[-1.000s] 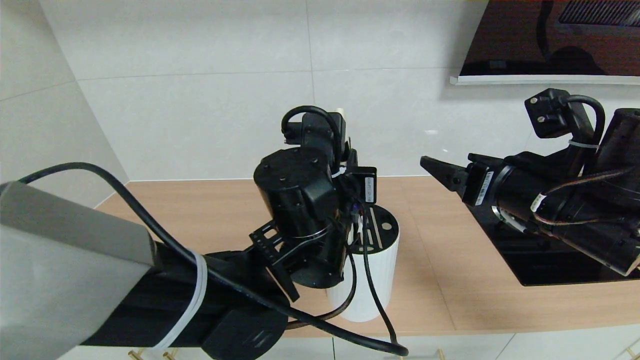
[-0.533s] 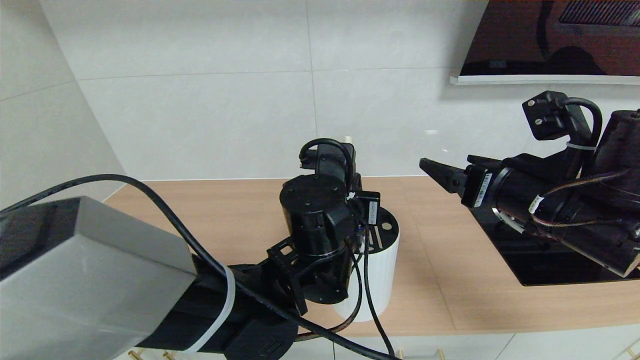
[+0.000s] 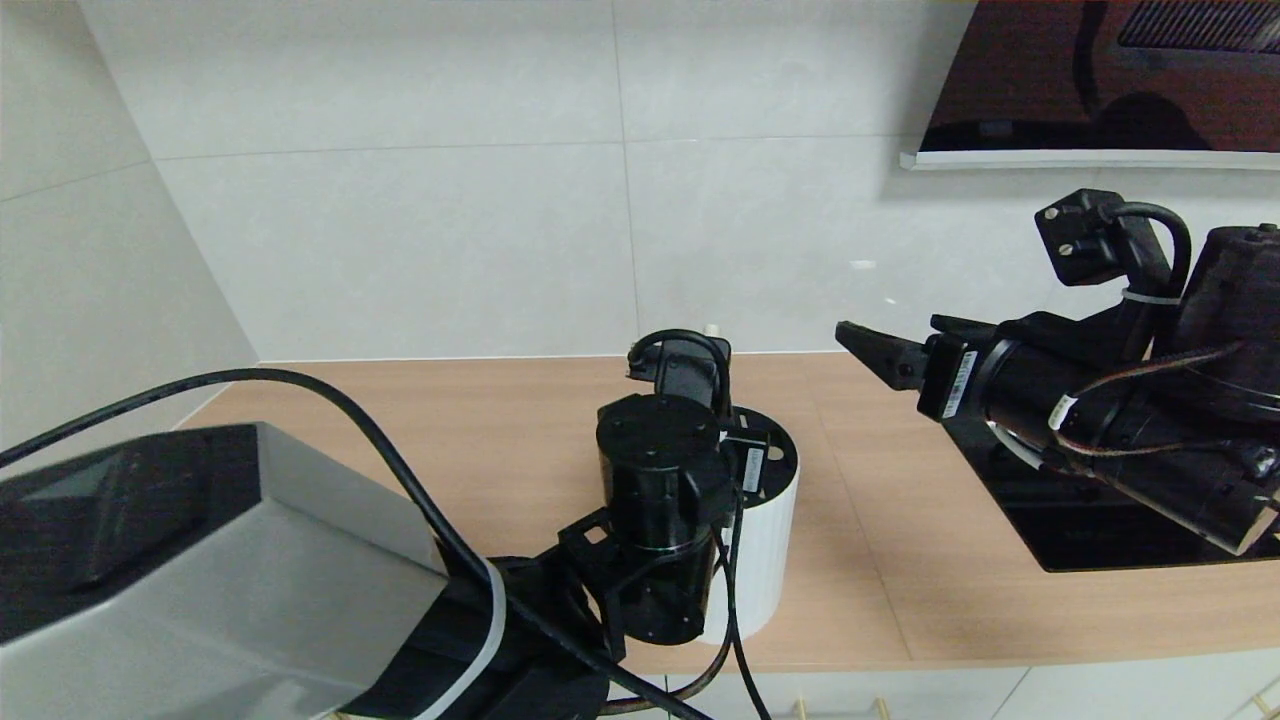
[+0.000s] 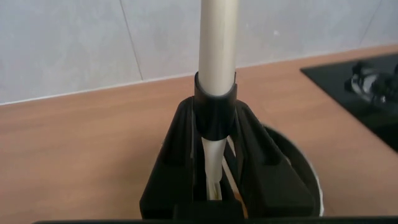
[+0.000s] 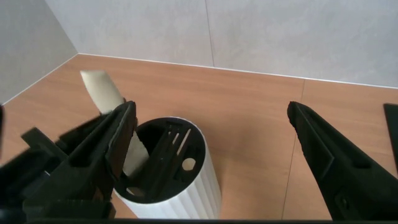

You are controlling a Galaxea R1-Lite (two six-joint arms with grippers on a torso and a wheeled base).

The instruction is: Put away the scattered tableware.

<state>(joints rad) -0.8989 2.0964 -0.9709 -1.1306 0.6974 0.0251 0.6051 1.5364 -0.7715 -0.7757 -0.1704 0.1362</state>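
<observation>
Left hand (image 4: 215, 115) clamps the cream-handled utensil (image 4: 217, 43) upright, its lower end entering the slotted top of the white holder (image 3: 765, 540), a vertical grip seemingly chosen so it drops straight in. The holder stands on the counter (image 3: 480, 430) near its front edge. Right hand (image 5: 211, 109), spread wide and holding nothing, hangs at 2 o'clock from the holder, above the black cooktop (image 3: 1060, 530), apparently kept clear.
</observation>
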